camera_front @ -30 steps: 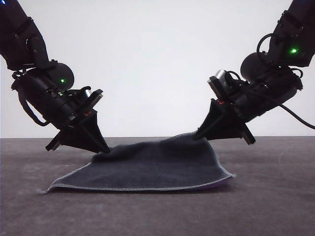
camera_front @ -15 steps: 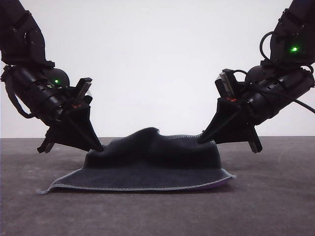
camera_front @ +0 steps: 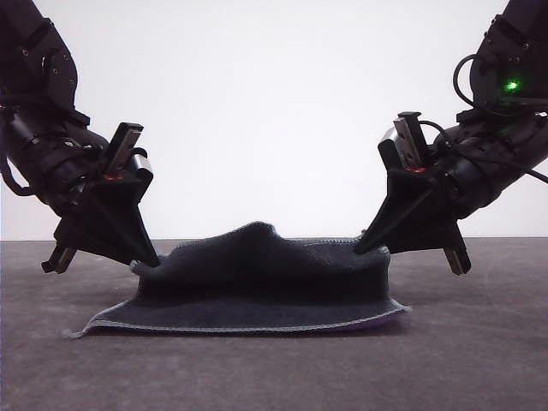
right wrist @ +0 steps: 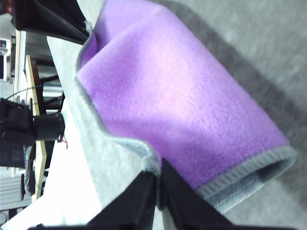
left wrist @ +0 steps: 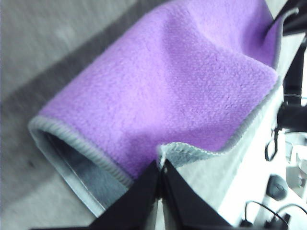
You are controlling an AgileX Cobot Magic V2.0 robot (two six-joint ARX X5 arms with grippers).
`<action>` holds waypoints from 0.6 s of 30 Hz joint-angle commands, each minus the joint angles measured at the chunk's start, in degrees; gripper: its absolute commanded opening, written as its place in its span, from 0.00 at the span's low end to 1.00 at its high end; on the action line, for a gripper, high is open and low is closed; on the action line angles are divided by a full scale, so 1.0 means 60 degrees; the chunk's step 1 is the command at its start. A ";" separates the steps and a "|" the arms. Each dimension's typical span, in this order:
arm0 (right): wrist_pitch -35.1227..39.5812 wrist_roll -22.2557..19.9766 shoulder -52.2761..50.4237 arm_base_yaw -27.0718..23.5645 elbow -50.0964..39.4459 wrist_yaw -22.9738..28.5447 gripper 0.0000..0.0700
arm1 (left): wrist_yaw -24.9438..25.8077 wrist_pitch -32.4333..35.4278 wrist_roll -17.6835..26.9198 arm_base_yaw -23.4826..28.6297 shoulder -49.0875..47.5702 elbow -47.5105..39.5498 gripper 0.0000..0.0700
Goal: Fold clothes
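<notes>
The clothes (camera_front: 257, 278) are one small cloth, charcoal grey toward the front camera, lying on the table with its far edge lifted and rolled forward. My left gripper (camera_front: 147, 261) is shut on the lifted far left corner, and my right gripper (camera_front: 366, 248) is shut on the far right corner. The raised edge sags and bulges between them. In the left wrist view the purple face of the clothes (left wrist: 192, 86) curls over, its light grey hem pinched in my left gripper (left wrist: 160, 168). In the right wrist view the purple clothes (right wrist: 177, 96) fold likewise from my right gripper (right wrist: 157, 184).
The dark grey table (camera_front: 274, 368) runs wide on both sides and in front of the cloth. A plain white wall stands behind. The cloth's near hem (camera_front: 240, 326) lies flat on the table.
Both grippers have drawn the far edge toward the front camera and spread apart. The held edge now stands as a rolled fold over the flat near half.
</notes>
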 commanded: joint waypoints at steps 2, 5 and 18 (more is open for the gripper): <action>-0.0283 -0.0460 0.0029 0.0036 0.0153 -0.0058 0.00 | 0.0084 -0.0281 0.0336 0.0000 0.0044 0.0200 0.00; -0.0560 -0.0622 0.0027 0.0036 0.0153 -0.0055 0.00 | 0.0084 -0.0553 0.0483 0.0007 0.0044 0.0200 0.00; -0.1457 -0.1386 0.0029 0.0036 0.0153 -0.0372 0.65 | 0.0087 -0.1174 0.0531 0.0025 0.0044 0.0200 0.44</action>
